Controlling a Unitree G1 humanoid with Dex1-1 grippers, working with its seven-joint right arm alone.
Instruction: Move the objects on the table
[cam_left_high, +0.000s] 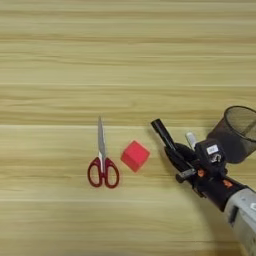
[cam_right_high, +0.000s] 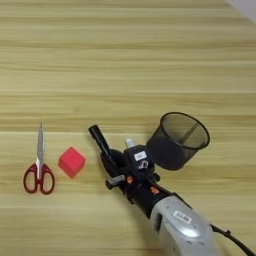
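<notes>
On the light wood table (cam_left_high: 125, 60) red-handled scissors (cam_left_high: 102, 165) lie with the blades pointing away from me. Just right of them sits a small red cube (cam_left_high: 135, 155). My right gripper (cam_left_high: 174, 155) comes in from the lower right and is shut on the lower end of the black marker (cam_left_high: 162, 133), which sticks out up and to the left. Only the tip of the white-barrelled marker (cam_right_high: 130, 143) shows behind the gripper's body. Whether the black marker rests on the table or is lifted I cannot tell.
A black mesh cup (cam_right_high: 170, 150) stands just right of the gripper, its opening tilted toward me. A dark cable (cam_right_high: 230, 236) trails from the silver forearm (cam_right_high: 182, 227) at the bottom right.
</notes>
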